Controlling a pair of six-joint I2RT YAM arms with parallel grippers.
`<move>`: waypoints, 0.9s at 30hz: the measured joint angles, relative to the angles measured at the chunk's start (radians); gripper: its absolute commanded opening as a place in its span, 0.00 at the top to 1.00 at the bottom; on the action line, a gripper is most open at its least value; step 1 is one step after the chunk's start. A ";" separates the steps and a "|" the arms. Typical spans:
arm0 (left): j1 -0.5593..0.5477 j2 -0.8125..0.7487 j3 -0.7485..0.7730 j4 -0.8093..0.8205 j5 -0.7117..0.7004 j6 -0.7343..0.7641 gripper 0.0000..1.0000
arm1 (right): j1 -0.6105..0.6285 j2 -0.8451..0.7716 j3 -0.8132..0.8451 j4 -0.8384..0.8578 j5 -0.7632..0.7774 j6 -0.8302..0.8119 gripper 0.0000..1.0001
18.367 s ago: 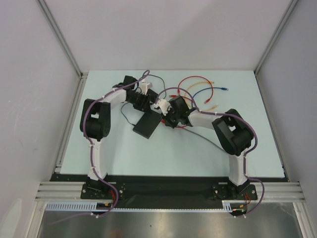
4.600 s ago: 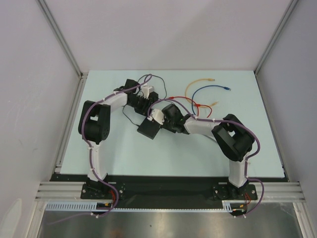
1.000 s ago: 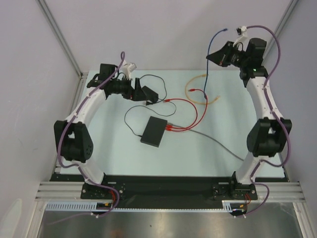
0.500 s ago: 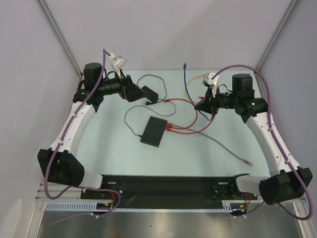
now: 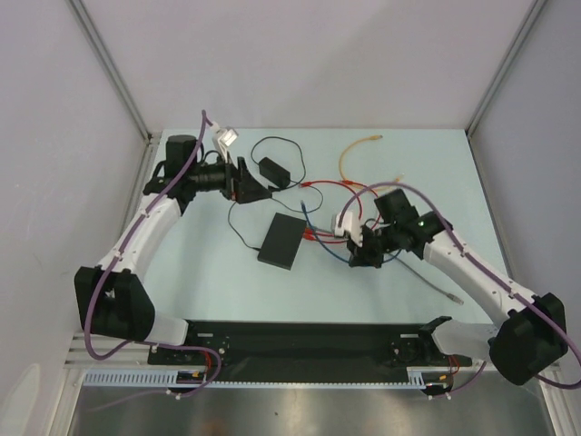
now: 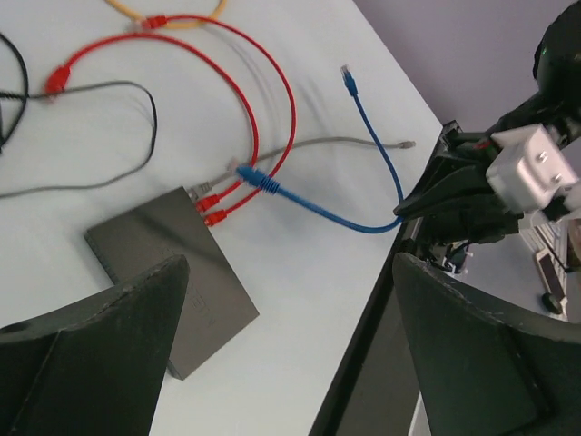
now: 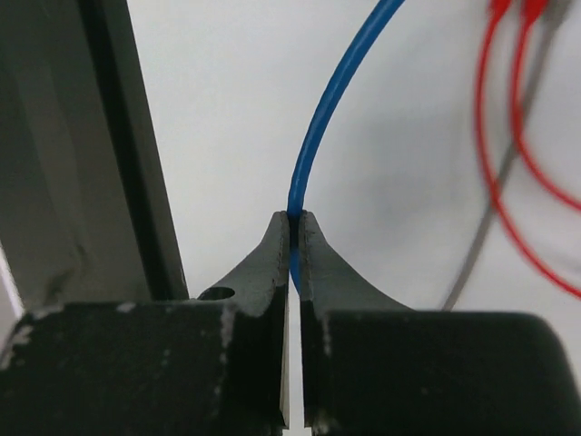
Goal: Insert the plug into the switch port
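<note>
The black switch box [image 5: 280, 242] lies flat mid-table. The switch port edge [image 6: 198, 198] has two red plugs and a grey one at it. The blue cable's plug [image 6: 258, 180] hangs in the air just off that edge, not touching it. My right gripper [image 5: 357, 258] hangs low to the right of the box, shut on the blue cable [image 7: 334, 91] well back from the plug; in the right wrist view the gripper [image 7: 293, 218] pinches the cable at its tips. My left gripper [image 5: 257, 186] hovers behind the box; the left wrist view shows that gripper [image 6: 289, 272] open and empty.
A black power adapter [image 5: 272, 168] with a thin cord lies behind the box. Red cables [image 5: 349, 204] loop to the right, a yellow cable [image 5: 354, 150] lies at the back, and a grey cable [image 5: 427, 277] trails toward the front right. The blue cable's free end [image 6: 348, 80] hangs nearby.
My right arm has swung down from high at the back to just right of the box, bringing the blue cable with it. The left gripper rose and opened fully.
</note>
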 measured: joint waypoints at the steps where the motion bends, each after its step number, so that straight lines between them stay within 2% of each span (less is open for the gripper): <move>1: 0.000 0.000 -0.028 -0.001 0.000 0.000 0.01 | 0.023 -0.016 -0.050 -0.003 0.047 -0.044 1.00; 8: 0.000 0.000 -0.113 -0.064 -0.004 0.040 0.01 | 0.089 -0.106 -0.342 -0.044 0.298 -0.335 1.00; 9: 0.000 0.000 -0.113 -0.071 -0.005 0.052 0.01 | 0.089 -0.137 -0.380 -0.057 0.335 -0.387 0.97; 10: 0.000 -0.002 -0.113 -0.077 -0.007 0.064 0.01 | 0.084 -0.172 -0.412 -0.070 0.369 -0.436 0.88; 11: 0.000 -0.002 -0.113 -0.081 -0.008 0.072 0.01 | 0.079 -0.206 -0.437 -0.080 0.399 -0.472 0.57; 12: 0.000 -0.002 -0.113 -0.084 -0.010 0.080 0.01 | 0.075 -0.233 -0.455 -0.080 0.422 -0.501 0.46; 14: 0.000 -0.002 -0.113 -0.086 -0.011 0.089 0.01 | 0.065 -0.290 -0.482 -0.084 0.468 -0.541 0.33; 19: 0.000 -0.002 -0.113 -0.088 -0.013 0.090 0.00 | 0.053 -0.272 -0.409 -0.093 0.451 -0.478 0.34; 24: 0.000 -0.002 -0.113 -0.077 -0.029 0.088 0.00 | 0.044 -0.040 -0.188 -0.059 0.333 -0.221 0.41; 27: 0.000 -0.002 -0.114 -0.073 -0.036 0.087 0.00 | 0.039 0.094 -0.094 -0.003 0.264 -0.080 0.43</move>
